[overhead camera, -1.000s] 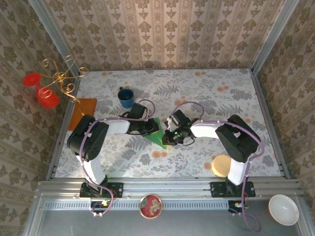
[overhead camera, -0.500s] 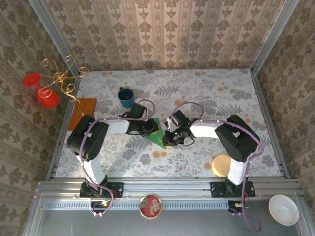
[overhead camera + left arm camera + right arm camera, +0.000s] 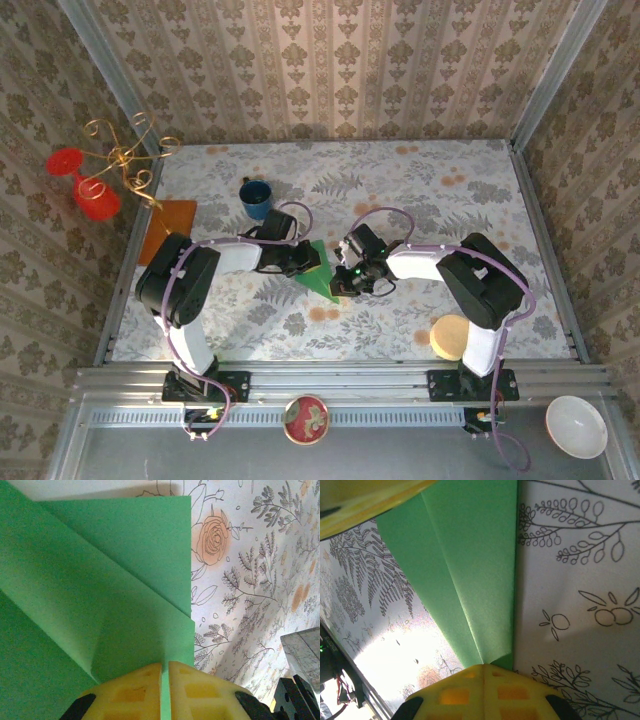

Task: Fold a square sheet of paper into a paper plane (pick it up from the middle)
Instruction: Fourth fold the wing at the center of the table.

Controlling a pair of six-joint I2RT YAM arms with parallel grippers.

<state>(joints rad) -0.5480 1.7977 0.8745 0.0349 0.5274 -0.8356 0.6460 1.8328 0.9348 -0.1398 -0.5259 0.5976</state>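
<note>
The bright green paper plane (image 3: 318, 270) lies at the table's middle as a narrow layered triangle, its point toward the near side. My left gripper (image 3: 305, 262) comes in from the left and is slightly open over it. In the left wrist view the yellow fingertips (image 3: 135, 685) stand slightly apart over the green paper (image 3: 100, 580), with the gripper (image 3: 165, 669) low in the frame. My right gripper (image 3: 341, 279) meets the paper from the right. In the right wrist view it (image 3: 482, 669) is shut on the narrow end of the folded paper (image 3: 470, 570).
A blue mug (image 3: 256, 198) stands behind the left arm. An orange-brown sheet (image 3: 168, 228) lies by the left wall under a gold stand with red glasses (image 3: 110, 165). A tan disc (image 3: 452, 336) sits near the right base. Red (image 3: 306, 418) and white (image 3: 576, 426) bowls rest below the rail.
</note>
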